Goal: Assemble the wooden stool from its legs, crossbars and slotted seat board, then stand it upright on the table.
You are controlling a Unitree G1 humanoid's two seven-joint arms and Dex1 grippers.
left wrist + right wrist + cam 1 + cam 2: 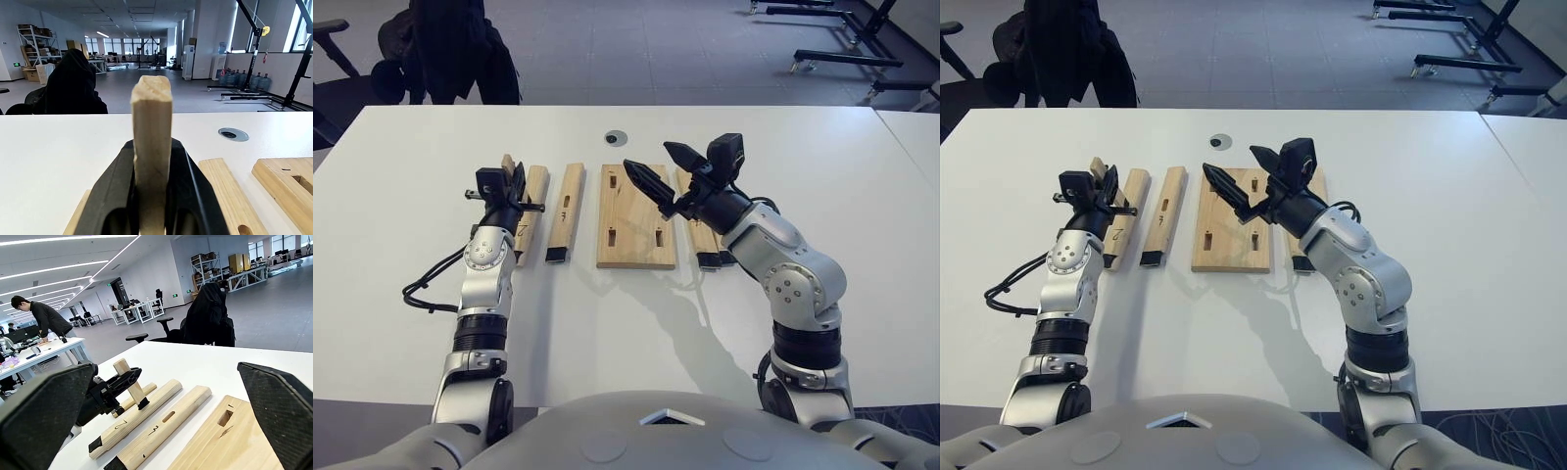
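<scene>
The left hand (514,191) pinches a wooden stick (151,112), maybe a crossbar, tipped up over the legs (534,211) on the desk (803,147), the right hand (646,155) is spread wide above the seat board (631,245), and a loose pinch could drop the stick.

Open lab hall; shelving racks (33,35), desks (131,312)

— Where can we pass?
— Over the table's (636,323) near strip in front of the parts, and its wide right side.
— What blocks us?
— The seat board (631,240), the left legs (567,211) and right legs (702,240) lying close beside it, the tilted crossbar (151,122), and the cable loop (411,284).
</scene>
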